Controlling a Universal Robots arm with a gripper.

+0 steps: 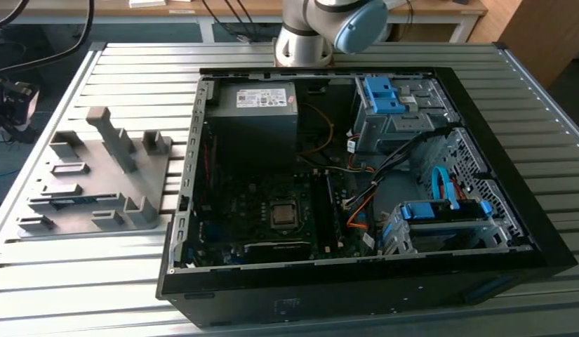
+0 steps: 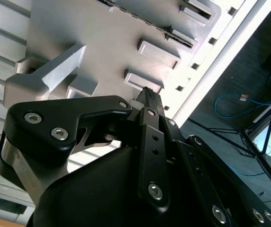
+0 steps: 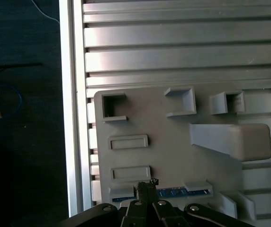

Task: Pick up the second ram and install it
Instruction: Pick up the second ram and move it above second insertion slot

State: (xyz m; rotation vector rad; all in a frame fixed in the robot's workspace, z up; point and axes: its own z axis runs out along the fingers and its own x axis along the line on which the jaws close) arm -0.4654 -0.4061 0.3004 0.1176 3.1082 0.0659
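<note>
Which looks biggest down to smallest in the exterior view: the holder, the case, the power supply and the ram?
Largest to smallest in the exterior view:
1. case
2. holder
3. power supply
4. ram, a thin blue strip lying in the holder
The gaps are plain, so none are too close to rank.

An open computer case (image 1: 270, 302) lies on the slatted metal table (image 1: 130, 281). At the exterior view's left, a grey holder (image 1: 111, 175) carries the second ram (image 1: 72, 201). The arm's base (image 1: 303, 42) stands at the case's far side.
</note>
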